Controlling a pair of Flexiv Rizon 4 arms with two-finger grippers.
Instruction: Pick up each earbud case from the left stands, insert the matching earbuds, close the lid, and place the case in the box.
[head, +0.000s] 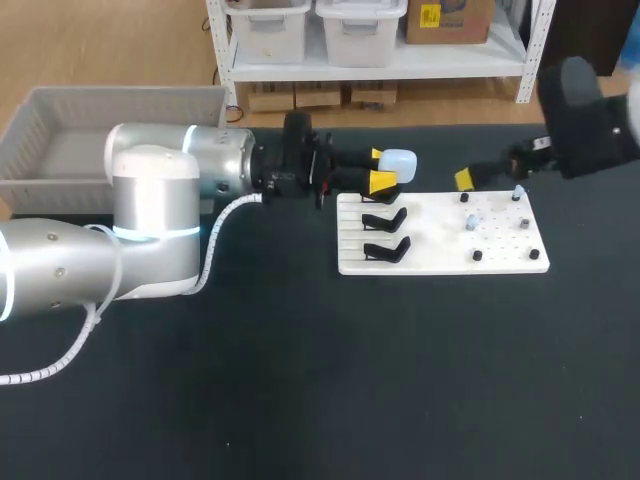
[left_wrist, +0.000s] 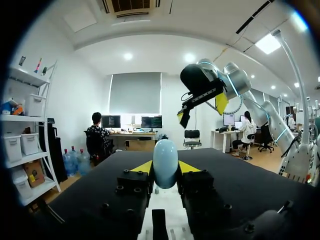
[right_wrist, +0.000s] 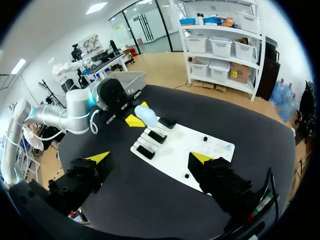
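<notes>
While stands (head: 385, 220) sit nearby, left end effector (head: 381, 169) grips earbud case (head: 401, 163).

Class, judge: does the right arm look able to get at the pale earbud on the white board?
Probably yes: the right pincer hangs open beside the earbud, and the left pincer, holding the case, is apart.

No text, label, number or sign can be read on the earbud case (head: 398, 162), the white board (head: 440, 228) or the box (head: 100, 97).
</notes>
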